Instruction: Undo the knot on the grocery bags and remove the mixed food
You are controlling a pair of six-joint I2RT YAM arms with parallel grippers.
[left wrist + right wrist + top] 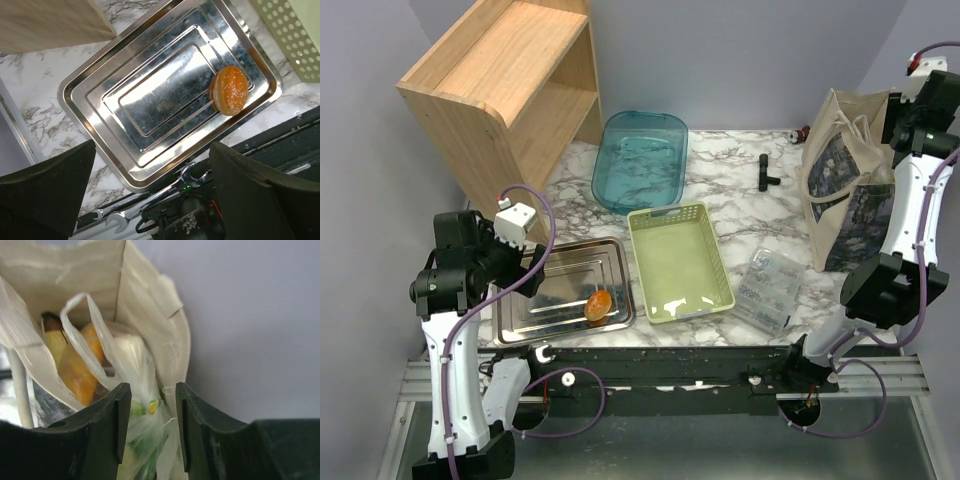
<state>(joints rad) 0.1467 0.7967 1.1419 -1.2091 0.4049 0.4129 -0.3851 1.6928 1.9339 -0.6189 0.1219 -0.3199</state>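
Top external view: a cloth tote (840, 190) stands at the desk's (730, 170) right edge. Left wrist view: the left hand (150, 200) hangs released over a shiny steel tray (75, 95) holding a seeded bun (230, 91). Right wrist view: the right hand (152, 425) straddles a thin, crinkly grocery bag (135, 360) inside the tote; whether it pinches is unclear. A hard tug could tear the film or topple the tote.
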